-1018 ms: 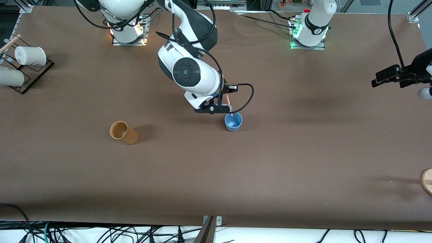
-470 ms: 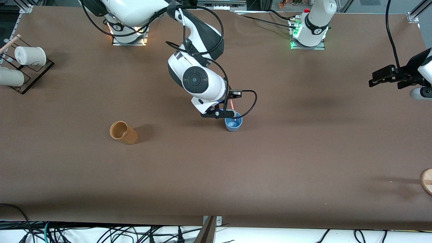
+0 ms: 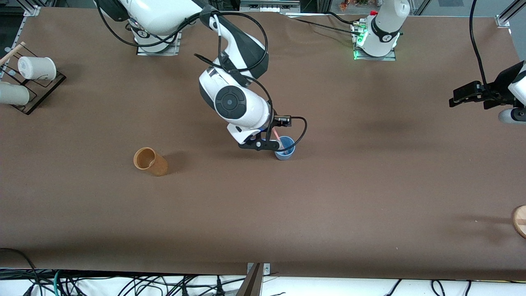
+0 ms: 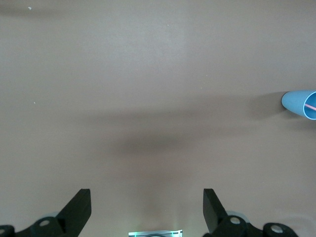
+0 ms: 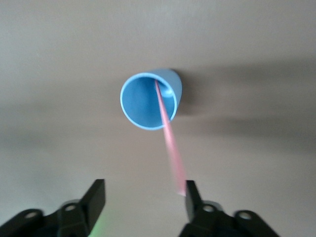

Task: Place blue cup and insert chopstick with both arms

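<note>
- My right tool [image 3: 274,142] hangs just over the blue cup [image 3: 284,150], which stands upright on the counter [image 3: 328,197] near its middle, well toward the robots' bases from the front camera's edge.
- The chopstick [image 5: 168,133] has its lower end inside the cup and leans out over the rim; its long axis runs from the cup's floor up toward my right tool, and the upper end lies against the inner face of one finger [image 5: 191,197].
- The right tool's fingers stand apart, so nothing is clamped; I judge the stick is resting on the cup, and a straight lift should clear it.
- My left tool [image 3: 466,95] waits over the left arm's end of the counter, fingers wide apart and empty; the right arm is by far the nearer.
- Count: one blue cup, one pink chopstick, one brown cup [image 3: 150,161], two white cups [image 3: 37,68] on a rack.
</note>
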Robot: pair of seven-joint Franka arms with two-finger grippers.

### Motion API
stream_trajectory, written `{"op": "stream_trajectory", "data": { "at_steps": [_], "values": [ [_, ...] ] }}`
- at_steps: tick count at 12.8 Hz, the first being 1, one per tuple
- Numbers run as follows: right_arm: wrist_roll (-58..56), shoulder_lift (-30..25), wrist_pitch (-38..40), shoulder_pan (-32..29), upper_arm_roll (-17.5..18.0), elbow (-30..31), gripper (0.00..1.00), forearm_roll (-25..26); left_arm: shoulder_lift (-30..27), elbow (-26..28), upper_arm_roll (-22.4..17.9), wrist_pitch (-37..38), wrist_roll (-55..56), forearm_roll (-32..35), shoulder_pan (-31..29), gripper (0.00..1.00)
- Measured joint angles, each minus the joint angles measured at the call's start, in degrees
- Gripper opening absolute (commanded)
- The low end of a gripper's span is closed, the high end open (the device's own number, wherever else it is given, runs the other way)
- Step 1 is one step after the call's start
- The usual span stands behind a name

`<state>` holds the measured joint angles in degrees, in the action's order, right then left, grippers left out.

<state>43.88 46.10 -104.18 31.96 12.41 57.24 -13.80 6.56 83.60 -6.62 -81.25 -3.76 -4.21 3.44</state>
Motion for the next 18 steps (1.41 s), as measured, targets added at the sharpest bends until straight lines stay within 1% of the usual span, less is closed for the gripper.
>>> {"op": "stream_trajectory", "data": {
  "at_steps": [1, 2, 4, 5, 6, 9, 11, 13, 15, 18],
  "values": [
    [-0.1, -1.1, 0.9, -1.6, -0.2, -0.3, 1.0, 0.6, 0.0, 0.0, 0.0, 0.0, 0.0, 0.0, 0.0, 1.0],
    [-1.1, -2.7, 3.6, -3.8, -0.3, -0.4, 1.0, 2.4, 0.0, 0.0, 0.0, -0.1, 0.0, 0.0, 0.0, 1.0],
    [-6.8, -7.0, 10.2, -8.5, -0.4, 0.2, 1.0, 7.7, 0.0, 0.0, 0.0, -0.1, 0.0, 0.0, 0.0, 1.0],
    [-10.4, -9.9, 11.7, -10.6, -0.4, 1.7, 1.0, 9.7, 0.0, 0.0, 0.0, -0.1, 0.0, 0.0, 0.0, 1.0],
    [-14.5, -13.2, 12.5, -12.7, -0.4, 4.5, 1.0, 10.6, 0.0, 0.0, 0.0, -0.1, 0.0, 0.0, 0.0, 1.0],
    [-26.3, -24.3, 12.6, -18.8, -0.5, 17.0, 1.0, 11.5, 0.0, 0.0, 0.0, -0.1, 0.0, 0.0, 0.1, 1.0],
    [-29.7, -30.8, 12.8, -21.7, -0.5, 23.3, 1.0, 12.4, 0.0, 0.0, 0.1, -0.1, 0.0, 0.0, 0.1, 1.0],
    [-30.7, -36.4, 14.4, -22.6, -1.3, 26.8, 1.0, 13.3, 0.0, 0.0, 0.1, -0.1, 0.0, 0.0, 0.1, 1.0],
    [-31.0, -39.6, 14.9, -22.6, -2.1, 28.3, 1.0, 13.4, 0.0, 0.0, 0.1, -0.1, 0.0, 0.0, 0.1, 1.0],
    [-31.8, -40.3, 14.9, -22.7, -2.2, 28.6, 1.0, 13.4, 0.0, 0.0, 0.1, -0.1, 0.0, 0.0, 0.2, 1.0]
  ]
}}
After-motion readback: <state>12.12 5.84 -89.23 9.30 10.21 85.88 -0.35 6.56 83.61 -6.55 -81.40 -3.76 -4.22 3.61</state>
